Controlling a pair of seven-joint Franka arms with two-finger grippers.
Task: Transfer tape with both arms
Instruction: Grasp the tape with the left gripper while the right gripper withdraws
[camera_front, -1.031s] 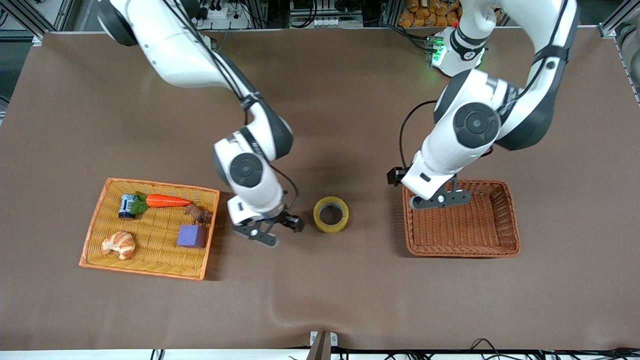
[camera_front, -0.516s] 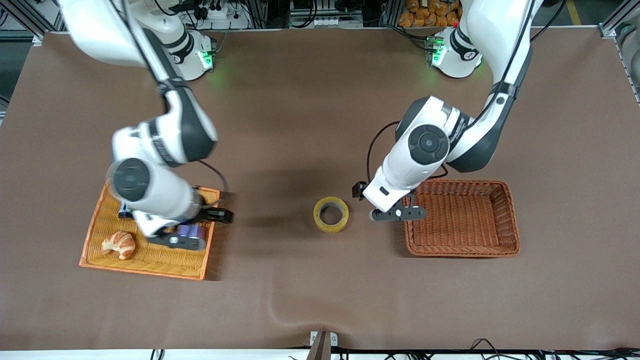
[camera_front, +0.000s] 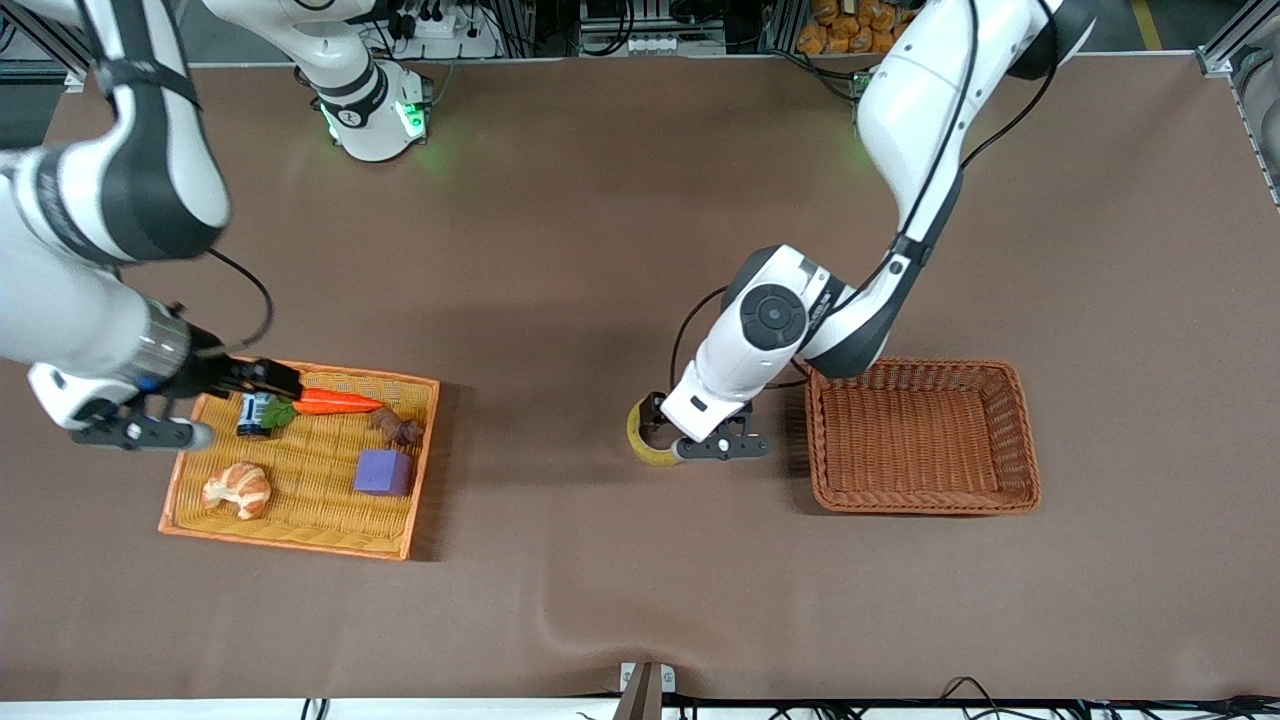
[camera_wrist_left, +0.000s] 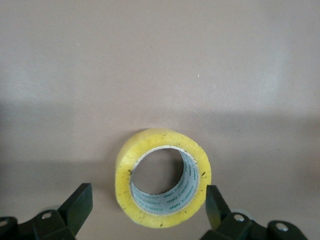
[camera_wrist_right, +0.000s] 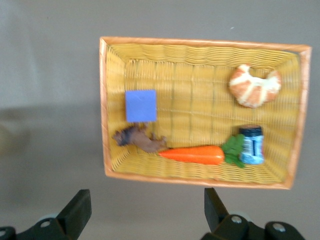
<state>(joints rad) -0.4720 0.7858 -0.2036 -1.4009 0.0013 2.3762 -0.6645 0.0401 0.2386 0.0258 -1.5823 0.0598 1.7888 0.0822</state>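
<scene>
While open, left gripper (camera_wrist_left: 145, 212) is still above tape (camera_wrist_left: 163, 178).

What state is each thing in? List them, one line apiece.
tape: flat on the table, ungrasped
left gripper: open, fingers above the tape
right gripper: open, empty, above the yellow basket's edge
yellow basket: holds croissant, carrot, purple cube, small can, brown item
brown basket: empty

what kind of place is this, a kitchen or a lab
Most likely a robotics lab: two white arms bolted to a brown-covered table, toy food in a wicker tray, and cables and equipment racks along the table's edge. No kitchen fittings show.
</scene>
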